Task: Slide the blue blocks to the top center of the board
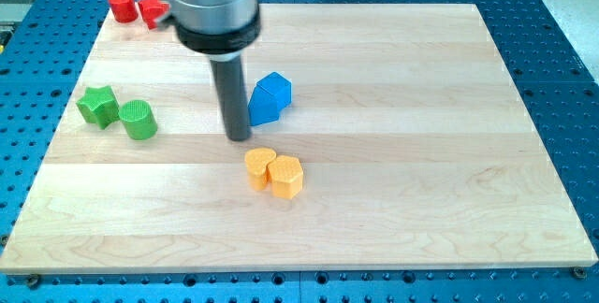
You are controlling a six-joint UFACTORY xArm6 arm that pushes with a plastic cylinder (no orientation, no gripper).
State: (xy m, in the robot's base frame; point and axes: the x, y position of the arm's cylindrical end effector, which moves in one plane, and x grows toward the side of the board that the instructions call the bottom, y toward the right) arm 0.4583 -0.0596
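Observation:
Two blue blocks (270,97) stand pressed together near the board's middle, a little above centre; their shapes are hard to tell apart. My tip (240,137) rests on the board just left of and slightly below them, touching or almost touching their left side. The rod and the arm's grey body rise from it toward the view's top left.
A yellow heart block (259,166) and a yellow hexagon block (286,176) lie just below my tip. A green star (97,105) and a green cylinder (138,120) sit at the left. Two red blocks (136,7) lie in the top left corner. The wooden board (421,153) sits on a blue perforated table.

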